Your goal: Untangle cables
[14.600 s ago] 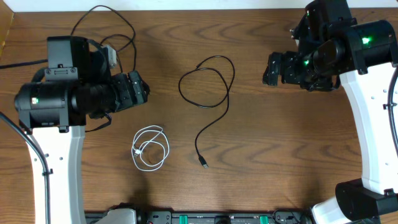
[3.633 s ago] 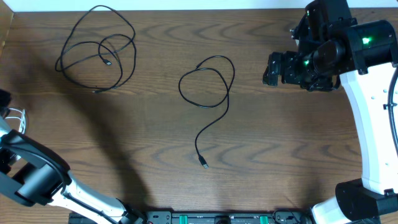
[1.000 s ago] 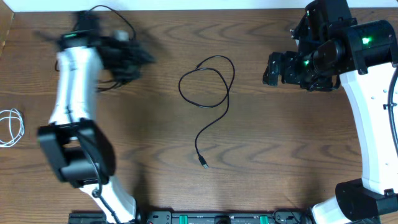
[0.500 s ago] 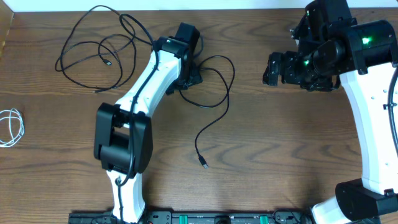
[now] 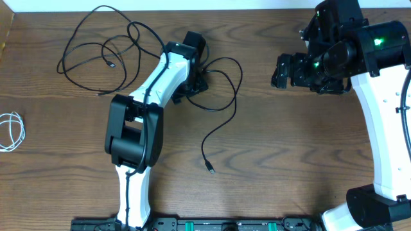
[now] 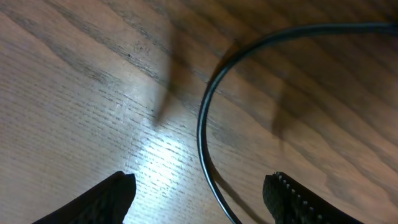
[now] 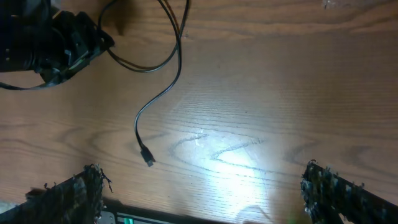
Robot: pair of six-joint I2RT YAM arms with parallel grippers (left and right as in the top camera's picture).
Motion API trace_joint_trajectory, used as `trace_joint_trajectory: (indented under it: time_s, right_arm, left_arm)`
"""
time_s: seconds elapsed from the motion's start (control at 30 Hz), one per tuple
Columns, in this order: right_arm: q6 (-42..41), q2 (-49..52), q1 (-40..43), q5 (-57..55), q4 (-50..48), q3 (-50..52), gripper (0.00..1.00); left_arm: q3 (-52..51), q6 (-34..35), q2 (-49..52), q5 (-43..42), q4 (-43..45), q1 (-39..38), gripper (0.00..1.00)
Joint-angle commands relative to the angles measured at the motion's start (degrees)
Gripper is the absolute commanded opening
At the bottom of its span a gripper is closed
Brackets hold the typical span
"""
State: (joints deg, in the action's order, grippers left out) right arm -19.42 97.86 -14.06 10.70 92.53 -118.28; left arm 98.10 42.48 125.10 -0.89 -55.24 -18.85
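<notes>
One black cable (image 5: 230, 96) lies in a loop at mid-table, its plug (image 5: 210, 168) toward the front. My left gripper (image 5: 192, 83) is low over the loop's left side. In the left wrist view it (image 6: 199, 182) stands open, and the black cable (image 6: 202, 127) curves along the wood between its fingertips, touched by neither. A second black cable (image 5: 96, 51) sprawls at the back left. The white cable (image 5: 9, 131) is coiled at the table's left edge. My right gripper (image 5: 277, 72) hovers open at the right, with only bare wood between its fingers (image 7: 74, 193).
The left arm (image 5: 151, 90) stretches diagonally from its base (image 5: 128, 199) across the table's left half. The right wrist view shows the middle cable's plug (image 7: 148, 158) and the left gripper (image 7: 56, 43) at its top left. The right arm's white link (image 5: 379, 128) runs along the right side.
My left arm has swung from the table's left side over to the middle black cable and come down over its loop. The middle black cable and the right arm have not moved.
</notes>
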Motion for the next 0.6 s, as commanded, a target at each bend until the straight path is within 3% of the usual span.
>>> trace_joint_trajectory:
  time_s: [0.0,0.3,0.53,0.57]
  right_arm:
    - [0.6,-0.6,-0.3,-0.2,0.0,-0.1,0.99]
    - [0.6,-0.6,-0.3,-0.2,0.1,-0.1,0.99]
    - [0.6,-0.6,-0.3,-0.2,0.0,-0.1,0.99]
    - [0.6,-0.6,-0.3,-0.2,0.0,-0.1,0.99]
  left_arm:
    - [-0.5,1.1,1.9,1.5,-0.1,0.7,0.71]
    - [-0.6,-2.9,4.9,-5.4,0.0,4.0,0.68]
    - [-1.4,-5.8,4.9,-6.0,0.7,4.6,0.54]
    - [-1.9,-5.8,4.9,-6.0,1.0,4.6,0.47]
